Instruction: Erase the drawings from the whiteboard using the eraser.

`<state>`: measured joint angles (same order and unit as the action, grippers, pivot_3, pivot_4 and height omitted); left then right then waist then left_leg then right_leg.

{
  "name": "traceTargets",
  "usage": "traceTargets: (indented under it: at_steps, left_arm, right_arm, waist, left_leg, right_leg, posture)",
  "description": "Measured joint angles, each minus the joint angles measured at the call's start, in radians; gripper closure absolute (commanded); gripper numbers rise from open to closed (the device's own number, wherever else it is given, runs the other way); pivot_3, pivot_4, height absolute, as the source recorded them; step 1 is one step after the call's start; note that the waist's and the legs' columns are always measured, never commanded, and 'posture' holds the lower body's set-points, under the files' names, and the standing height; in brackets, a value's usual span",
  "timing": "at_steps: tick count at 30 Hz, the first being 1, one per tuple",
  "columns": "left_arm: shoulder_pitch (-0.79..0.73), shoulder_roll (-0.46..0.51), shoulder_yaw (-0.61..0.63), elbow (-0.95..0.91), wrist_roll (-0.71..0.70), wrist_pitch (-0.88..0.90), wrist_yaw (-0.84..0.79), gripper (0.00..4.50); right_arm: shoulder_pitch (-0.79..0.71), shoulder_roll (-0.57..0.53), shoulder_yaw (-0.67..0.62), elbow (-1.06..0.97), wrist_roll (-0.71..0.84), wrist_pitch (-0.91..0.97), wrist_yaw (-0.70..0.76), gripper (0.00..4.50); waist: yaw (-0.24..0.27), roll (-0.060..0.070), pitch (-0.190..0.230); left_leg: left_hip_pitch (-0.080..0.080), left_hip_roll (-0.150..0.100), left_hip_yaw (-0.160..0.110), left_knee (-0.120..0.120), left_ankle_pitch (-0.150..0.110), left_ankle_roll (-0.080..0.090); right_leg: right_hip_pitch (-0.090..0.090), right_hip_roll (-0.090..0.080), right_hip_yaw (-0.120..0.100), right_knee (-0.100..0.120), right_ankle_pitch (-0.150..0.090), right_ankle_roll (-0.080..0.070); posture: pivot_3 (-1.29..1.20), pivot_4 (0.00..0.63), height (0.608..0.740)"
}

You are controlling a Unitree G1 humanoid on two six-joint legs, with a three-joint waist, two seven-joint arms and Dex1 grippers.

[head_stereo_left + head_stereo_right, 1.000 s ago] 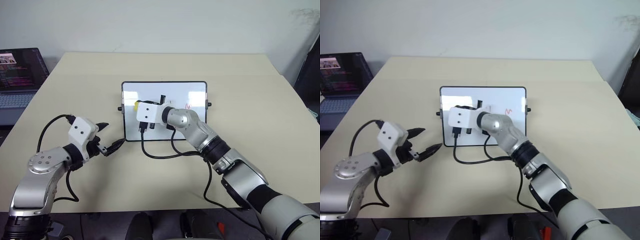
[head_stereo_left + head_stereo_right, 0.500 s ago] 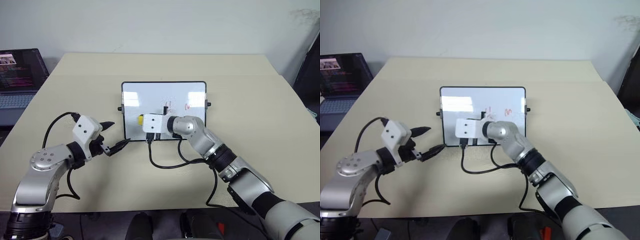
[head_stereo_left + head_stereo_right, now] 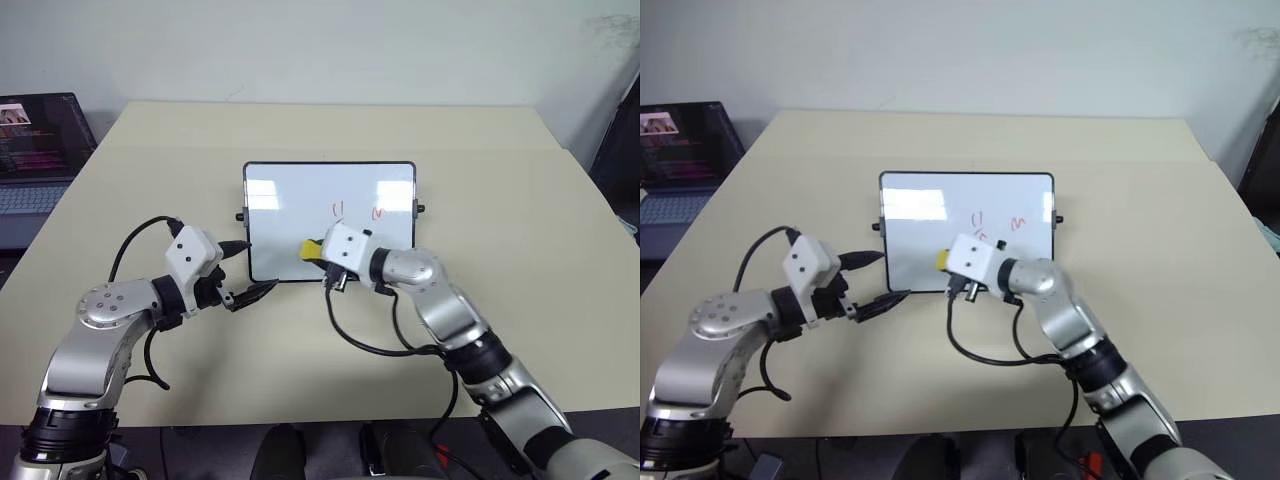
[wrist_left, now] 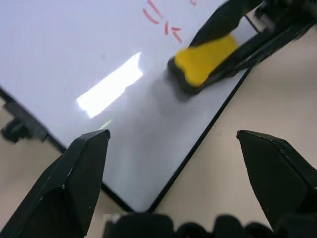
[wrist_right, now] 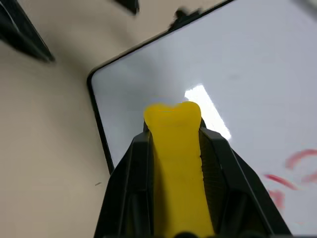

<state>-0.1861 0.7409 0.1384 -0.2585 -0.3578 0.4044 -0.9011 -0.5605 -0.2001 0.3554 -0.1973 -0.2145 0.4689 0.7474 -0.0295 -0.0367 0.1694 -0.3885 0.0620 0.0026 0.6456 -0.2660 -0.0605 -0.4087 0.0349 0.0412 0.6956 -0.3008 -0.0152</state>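
At the far left of the head view a laptop [image 3: 40, 150] sits at the table's edge, well clear of the work. In the lower left, the left gripper [image 3: 247, 272] points toward the near-left corner of the whiteboard [image 3: 290, 205]; its two black fingers stand wide apart, holding nothing, with the tips just beside the board's frame. The board lies flat at frame centre on the table [image 3: 520, 210]. The right gripper [image 3: 318, 252], lower centre, has its jaws clamped on the eraser [image 3: 312, 249], which sits over the board's near edge, left of centre. The drawings [image 3: 357, 211] remain as two visible groups of red strokes in the right-centre of the board, above and to the right of the eraser. To perform the step well, the eraser's wiping face should be pressed flat on the white surface and carried up and rightward across the strokes. The left gripper appears placed to brace the frame, so that the board does not slide under the wiping load.
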Motion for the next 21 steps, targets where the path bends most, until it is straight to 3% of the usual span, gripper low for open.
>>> traceTargets:
  at_steps: [6,12,21]
  left_arm:
    - [-0.043,0.001,-0.026,0.034,0.001,0.0,-0.029,0.0]
    - [-0.065,0.001,-0.034,0.062,0.002,-0.002,-0.048,0.0]
    - [-0.073,0.002,-0.046,0.071,0.003,-0.002,-0.062,0.0]
  right_arm:
    - [0.148,-0.092,-0.028,-0.192,0.041,0.168,0.001,3.55]
    - [0.147,-0.108,-0.027,-0.209,0.039,0.178,-0.06,3.55]
    - [-0.059,-0.02,-0.017,0.025,0.023,0.039,-0.197,3.55]
  waist:
    - [-0.005,0.0,0.0]
    - [-0.006,0.0,0.0]
    - [-0.004,0.0,0.001]
  left_leg:
    - [0.001,-0.001,0.001,0.001,0.0,0.0]
    - [0.001,-0.001,0.001,0.0,0.0,0.0]
    - [0.001,-0.001,0.002,0.001,0.0,0.0]
  right_leg:
    - [0.0,0.0,0.001,0.001,0.0,0.0]
    - [0.0,0.002,0.002,0.001,0.0,0.001]
    - [0.0,0.002,0.002,0.0,0.0,0.0]
  posture:
    - [0.0,0.15,0.74]
    - [0.0,0.15,0.74]
    - [0.0,0.15,0.74]
